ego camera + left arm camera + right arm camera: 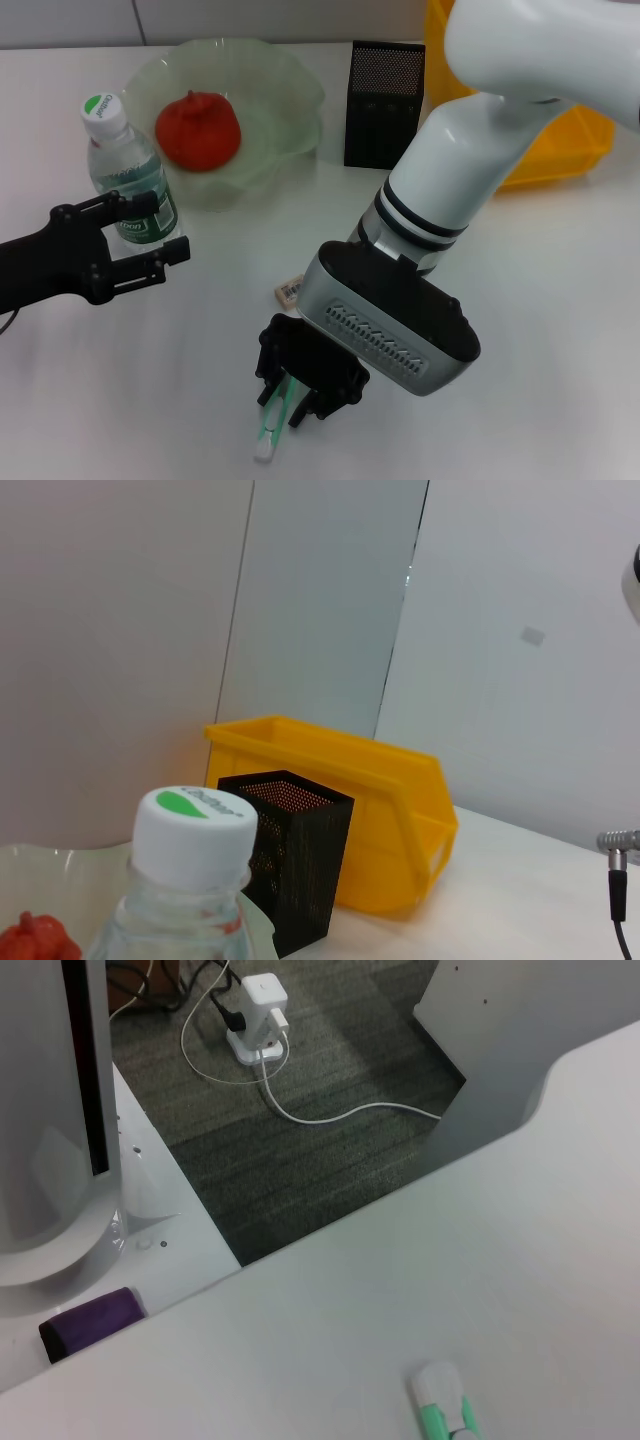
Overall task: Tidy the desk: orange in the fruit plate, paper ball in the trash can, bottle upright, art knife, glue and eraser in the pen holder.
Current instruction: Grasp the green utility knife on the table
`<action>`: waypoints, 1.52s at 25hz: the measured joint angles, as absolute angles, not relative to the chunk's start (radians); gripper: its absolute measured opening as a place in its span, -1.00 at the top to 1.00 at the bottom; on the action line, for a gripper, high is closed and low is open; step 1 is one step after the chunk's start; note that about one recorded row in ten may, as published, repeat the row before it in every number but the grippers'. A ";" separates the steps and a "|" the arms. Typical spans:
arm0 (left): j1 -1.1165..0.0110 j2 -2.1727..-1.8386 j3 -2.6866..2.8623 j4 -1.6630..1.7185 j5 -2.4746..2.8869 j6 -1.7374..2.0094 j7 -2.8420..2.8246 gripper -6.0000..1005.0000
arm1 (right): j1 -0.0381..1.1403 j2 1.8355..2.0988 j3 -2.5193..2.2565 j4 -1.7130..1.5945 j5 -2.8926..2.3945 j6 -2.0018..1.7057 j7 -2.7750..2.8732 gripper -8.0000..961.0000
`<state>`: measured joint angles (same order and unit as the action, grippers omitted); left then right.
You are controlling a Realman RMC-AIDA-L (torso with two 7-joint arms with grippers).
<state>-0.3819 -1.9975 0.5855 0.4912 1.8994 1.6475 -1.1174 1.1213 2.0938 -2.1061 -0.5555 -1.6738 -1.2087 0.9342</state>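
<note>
My right end effector [292, 400] is down at the near edge of the white surface [560, 300], right over the slim green-and-white art knife [270, 428]. The knife lies flat with its long axis running roughly away from me and toward me, white tip nearest my edge, and its far end tucked between the black fingers [270, 368]. Looks like the fingers straddle it, but I honestly can't tell whether they've clenched on it or are just parted around it. Right arm is obviously the one for this; the left is well off to the side.

My left end effector [150, 235] sits just beside the clear plastic water bottle with the white-and-green cap [128, 170], fingers spread, nothing gripped. The bottle's already standing.

Count of stuff I can see:
- one art knife
- one bottle
- one small beige eraser with a printed label [290, 290], lying just past the right end effector
- one orange [198, 130], already in the one pale green glass fruit plate [290, 90]
- one black mesh pen holder [385, 105], far side, well apart from the knife
- one yellow plastic bin [570, 150] behind it

Can't spot any glue or paper ball.
</note>
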 joint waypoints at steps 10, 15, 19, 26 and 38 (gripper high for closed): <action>-0.389 -1.997 0.586 0.494 1.899 1.640 -1.117 -0.54 | 1.118 2.094 -2.106 -0.557 -1.673 -1.203 0.928 0.32; -0.397 -1.996 0.586 0.494 1.899 1.638 -1.121 -0.54 | 1.121 2.094 -2.106 -0.555 -1.675 -1.200 0.928 0.32; -0.399 -1.997 0.586 0.494 1.899 1.637 -1.122 -0.54 | 1.122 2.094 -2.105 -0.555 -1.675 -1.199 0.927 0.32; -0.399 -1.997 0.584 0.494 1.899 1.635 -1.124 -0.54 | 1.122 2.094 -2.102 -0.555 -1.679 -1.198 0.925 0.32; -0.403 -1.997 0.586 0.494 1.899 1.635 -1.126 -0.54 | 1.121 2.094 -2.098 -0.552 -1.675 -1.190 0.912 0.35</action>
